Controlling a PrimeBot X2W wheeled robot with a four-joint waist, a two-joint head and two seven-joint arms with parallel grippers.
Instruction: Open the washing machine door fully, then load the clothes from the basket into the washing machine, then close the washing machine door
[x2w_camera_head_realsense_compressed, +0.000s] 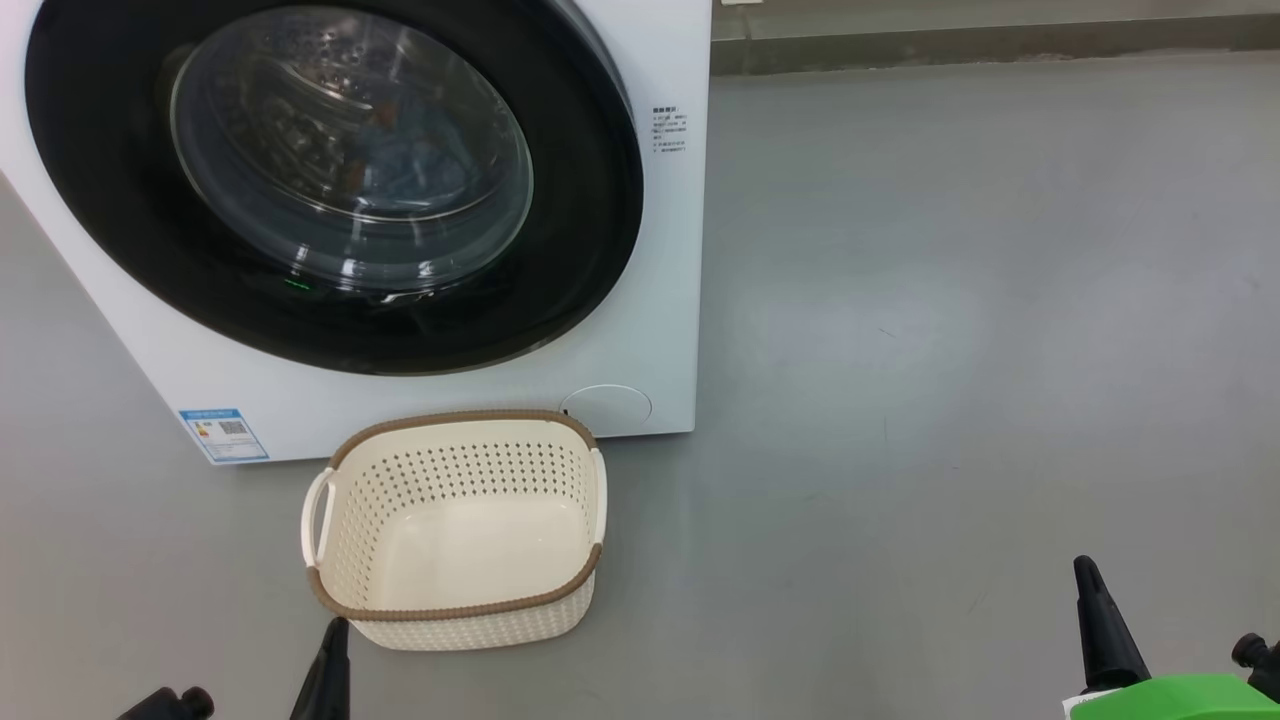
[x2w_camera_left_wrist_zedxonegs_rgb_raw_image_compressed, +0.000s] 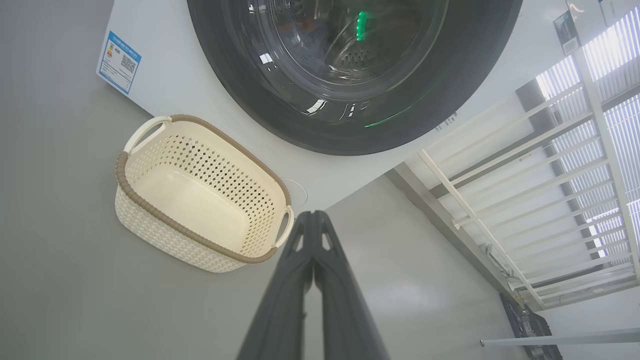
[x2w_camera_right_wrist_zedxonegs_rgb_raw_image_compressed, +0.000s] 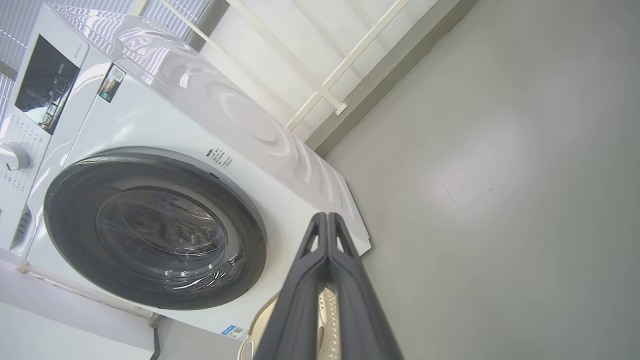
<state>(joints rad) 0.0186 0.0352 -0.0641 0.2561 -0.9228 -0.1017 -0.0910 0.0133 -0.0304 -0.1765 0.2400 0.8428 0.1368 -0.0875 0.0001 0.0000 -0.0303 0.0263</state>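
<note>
Left gripper (x2w_camera_head_realsense_compressed: 335, 632): low at the near left in the head view, its two dark fingers pressed together and holding nothing. Its tip shows just beside the basket's near left corner; contact cannot be told.
Right gripper (x2w_camera_head_realsense_compressed: 1086, 572): low at the near right, well apart from the basket, fingers closed tip to tip and empty. A green housing (x2w_camera_head_realsense_compressed: 1170, 697) sits at its base.
Basket (x2w_camera_head_realsense_compressed: 460, 470): upright on the floor, with nothing inside and its cream bottom bare. It stands just in front of the washing machine's lower edge, below the door.
Floor (x2w_camera_head_realsense_compressed: 950, 350): smooth grey, stretching off to the right of the machine.
Washing machine (x2w_camera_head_realsense_compressed: 650, 300): white box behind the basket. The blue label (x2w_camera_head_realsense_compressed: 223, 434) is at its lower left corner and the round filter cover (x2w_camera_head_realsense_compressed: 607, 407) at its lower right, just behind the basket's rim.
Washing machine door (x2w_camera_head_realsense_compressed: 590, 250): closed flat against the front, a glossy black ring around the bulging glass.
Clothes (x2w_camera_head_realsense_compressed: 415, 140): blue fabric with orange specks, seen dimly through the glass inside the steel drum.
Control panel (x2w_camera_right_wrist_zedxonegs_rgb_raw_image_compressed: 47, 82): dark, at the machine's top, beside a round knob (x2w_camera_right_wrist_zedxonegs_rgb_raw_image_compressed: 12, 156).
Railing (x2w_camera_left_wrist_zedxonegs_rgb_raw_image_compressed: 500, 210): white bars along the wall beyond the machine.
</note>
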